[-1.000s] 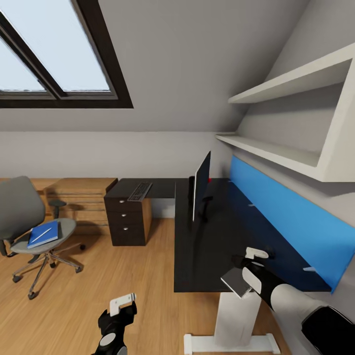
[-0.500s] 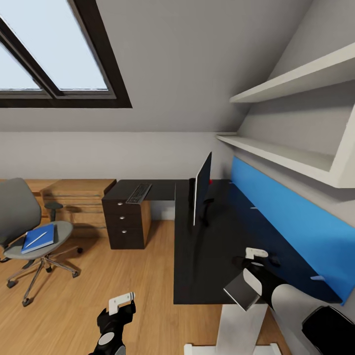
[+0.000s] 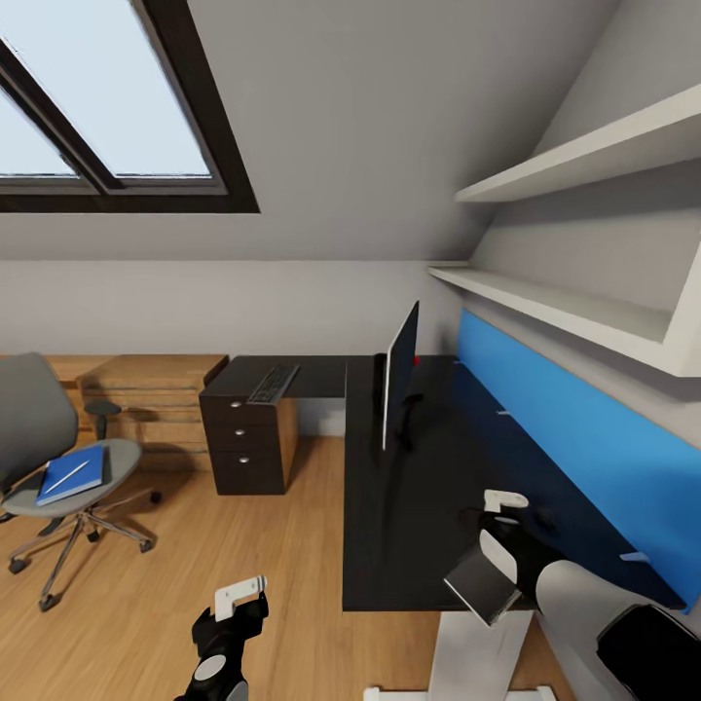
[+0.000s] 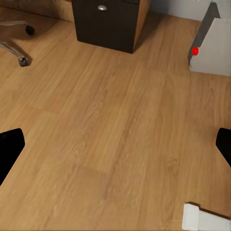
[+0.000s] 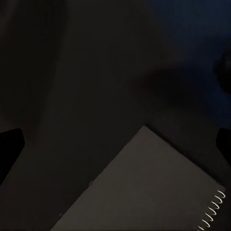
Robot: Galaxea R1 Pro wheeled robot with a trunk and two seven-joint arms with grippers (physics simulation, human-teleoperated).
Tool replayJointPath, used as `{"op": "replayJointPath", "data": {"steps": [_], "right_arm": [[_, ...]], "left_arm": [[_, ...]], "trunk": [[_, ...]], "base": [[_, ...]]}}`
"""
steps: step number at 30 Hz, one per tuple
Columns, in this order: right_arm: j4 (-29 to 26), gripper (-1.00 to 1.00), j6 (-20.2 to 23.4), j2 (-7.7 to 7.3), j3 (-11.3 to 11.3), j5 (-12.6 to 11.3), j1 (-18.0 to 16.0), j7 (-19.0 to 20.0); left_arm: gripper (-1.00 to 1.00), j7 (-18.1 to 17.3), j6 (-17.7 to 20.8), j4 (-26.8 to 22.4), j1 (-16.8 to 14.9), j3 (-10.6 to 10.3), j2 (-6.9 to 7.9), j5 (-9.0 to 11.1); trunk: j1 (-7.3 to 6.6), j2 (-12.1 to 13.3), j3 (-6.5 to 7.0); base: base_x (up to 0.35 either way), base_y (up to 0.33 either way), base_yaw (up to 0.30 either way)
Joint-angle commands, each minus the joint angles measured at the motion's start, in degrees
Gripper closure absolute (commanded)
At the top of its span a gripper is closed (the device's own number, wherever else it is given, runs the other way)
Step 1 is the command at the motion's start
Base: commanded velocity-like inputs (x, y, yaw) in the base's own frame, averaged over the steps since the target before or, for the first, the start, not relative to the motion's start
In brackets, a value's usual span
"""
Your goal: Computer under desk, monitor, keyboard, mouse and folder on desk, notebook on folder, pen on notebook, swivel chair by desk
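Closest in, the left tool [image 3: 226, 623] hangs over the wood floor [image 4: 110, 125] off the desk's [image 3: 409, 506] near end, fingers spread with nothing between. The right tool [image 3: 501, 545] hovers open above the notebook [image 3: 479, 582] at that end. Further along the desk stands the monitor [image 3: 399, 375], then the keyboard [image 3: 275, 382] on its far wing. The folder [image 3: 70, 473], pen [image 3: 66, 475] on top, sits on the swivel chair [image 3: 49, 458], well apart from the desk.
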Motion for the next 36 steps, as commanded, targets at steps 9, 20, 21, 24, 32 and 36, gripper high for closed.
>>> {"op": "replayJointPath", "data": {"steps": [9, 20, 21, 24, 32, 36], "right_arm": [[-0.3, -1.0, 1.1, -0.3, 0.52, 0.28, -0.02, -0.22], [-0.27, -1.0, 1.12, -0.39, 0.56, 0.46, -0.02, -0.22], [-0.26, -1.0, 1.12, -0.4, 0.57, 0.48, -0.02, -0.24], [-0.15, -1.0, 1.12, -0.4, 0.58, 0.59, -0.03, -0.27], [0.17, -1.0, 1.21, -0.4, 0.59, 0.66, -0.02, -0.35], [0.24, -1.0, 1.34, -0.4, 0.59, 0.67, -0.02, -0.45]], "left_arm": [[-1.0, 0.42, -0.18, -0.66, -0.08, -0.3, 0.08, 0.52], [-1.0, 0.49, -0.04, -2.79, -0.09, -0.35, 0.08, 0.74], [-1.0, 0.5, -0.03, -2.81, -0.09, -0.34, 0.08, 0.74], [-1.0, 0.5, -0.02, -2.87, -0.07, -0.33, 0.08, 0.76], [-1.0, 0.51, -0.02, -2.89, -0.06, -0.24, 0.08, 0.83], [-1.0, 0.51, -0.02, -2.88, -0.04, -0.21, 0.08, 0.84]], "trunk": [[0.03, -0.06, -0.09], [1.13, -2.06, -0.98], [1.35, -2.46, -1.16], [2.01, -3.66, -1.7], [3.77, -6.87, -3.14], [4.64, -8.48, -3.86]], "base": [[0.148, 0.0, 0.0], [0.005, 0.0, 0.0], [0.0, 0.0, 0.0], [0.0, 0.0, 0.0], [0.0, 0.0, 0.0], [0.0, 0.0, 0.0]]}}
